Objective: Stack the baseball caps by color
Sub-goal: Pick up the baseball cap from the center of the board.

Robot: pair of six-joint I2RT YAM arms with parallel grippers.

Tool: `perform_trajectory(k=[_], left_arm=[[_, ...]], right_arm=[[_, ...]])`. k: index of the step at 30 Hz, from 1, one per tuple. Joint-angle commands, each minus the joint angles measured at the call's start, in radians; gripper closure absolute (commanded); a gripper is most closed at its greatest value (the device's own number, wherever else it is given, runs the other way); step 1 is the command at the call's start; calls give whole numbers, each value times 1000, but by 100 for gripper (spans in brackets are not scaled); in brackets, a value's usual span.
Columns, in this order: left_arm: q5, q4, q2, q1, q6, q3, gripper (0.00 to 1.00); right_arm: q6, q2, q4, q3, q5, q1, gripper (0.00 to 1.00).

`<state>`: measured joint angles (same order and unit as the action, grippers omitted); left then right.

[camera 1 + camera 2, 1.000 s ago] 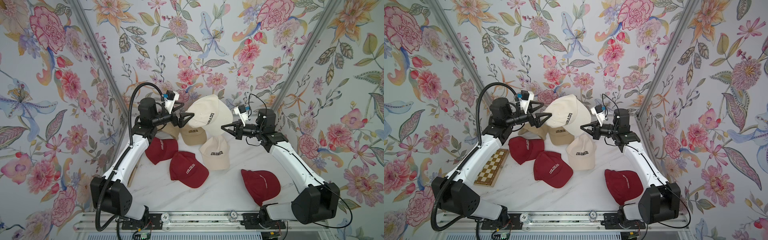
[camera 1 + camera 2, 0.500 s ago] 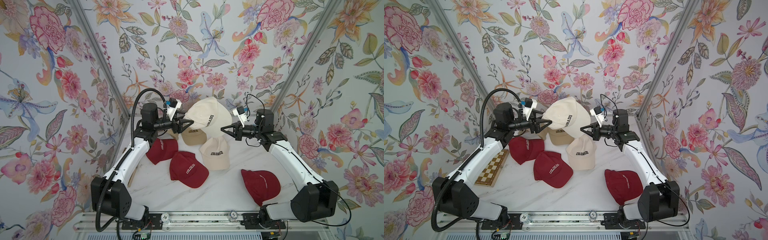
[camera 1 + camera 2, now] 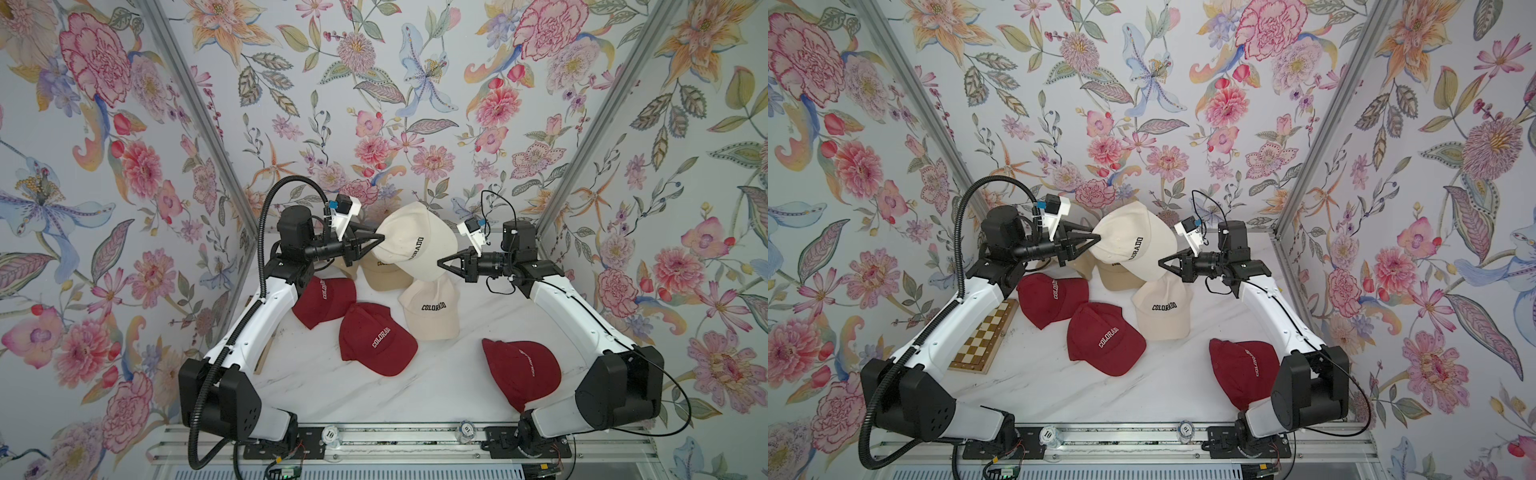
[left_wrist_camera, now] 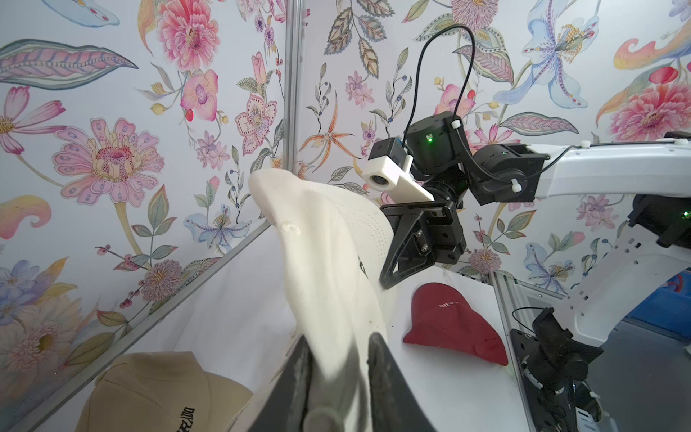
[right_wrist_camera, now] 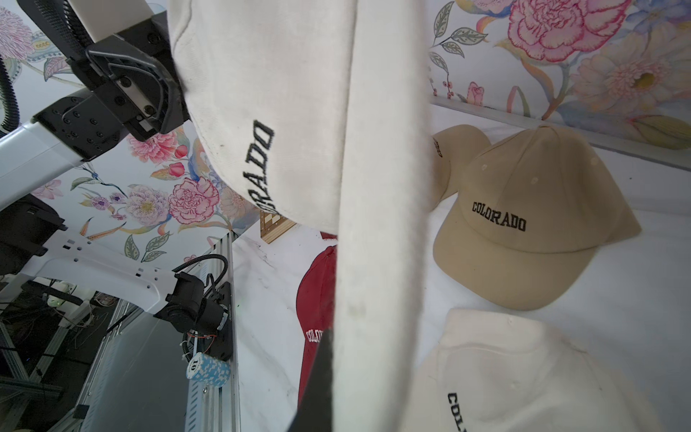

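A cream cap hangs in the air over the back of the table, stretched between both arms. My left gripper is shut on its rear edge, with cream cloth between the fingers. My right gripper is shut on its brim. Below lie another cream cap, two tan caps and three dark red caps.
A checkered wooden board lies under my left arm at the table's left edge. Two poker chips sit on the front rail. Flowered walls close in the table at the left, back and right.
My left gripper's jaws have closed from wide open onto the rear of the hanging cream cap. The right gripper has kept its hold on the brim and barely moved.
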<state>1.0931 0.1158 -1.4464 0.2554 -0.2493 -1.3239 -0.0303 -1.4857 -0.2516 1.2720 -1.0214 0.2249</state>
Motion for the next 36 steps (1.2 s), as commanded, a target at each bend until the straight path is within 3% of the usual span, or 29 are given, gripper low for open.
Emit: perform_trajectory(k=[1, 4, 9, 14, 15, 16, 19, 24, 31, 36], left_arm=[[17, 3, 31, 4, 20, 11, 78], [11, -10, 37, 4, 28, 10, 83], [1, -13, 38, 5, 27, 4, 100], [-41, -1, 39, 7, 2, -5, 100], [-57, -1, 37, 8, -5, -10, 100], [-80, -12, 33, 11, -9, -23, 100], [-183, -118, 0, 33, 15, -100, 100], [-247, -257, -98, 67, 10, -265, 100], [-408, -523, -232, 133, 68, -498, 100], [-497, -718, -298, 181, 121, -648, 100]], right_arm=[[-3, -6, -8, 29, 14, -17, 100], [-13, -15, -8, 29, 15, -29, 100], [-31, -34, -2, 30, 23, -32, 100], [-65, -38, 42, 13, 23, -32, 100], [-66, -35, 47, 12, 31, -32, 97], [-67, -31, 50, 9, 47, -32, 84], [-54, -14, 51, 4, 108, -28, 65], [-24, 15, 46, -6, 199, -20, 56], [106, 112, 76, -33, 380, 69, 23], [178, 172, 244, -96, 515, 161, 0]])
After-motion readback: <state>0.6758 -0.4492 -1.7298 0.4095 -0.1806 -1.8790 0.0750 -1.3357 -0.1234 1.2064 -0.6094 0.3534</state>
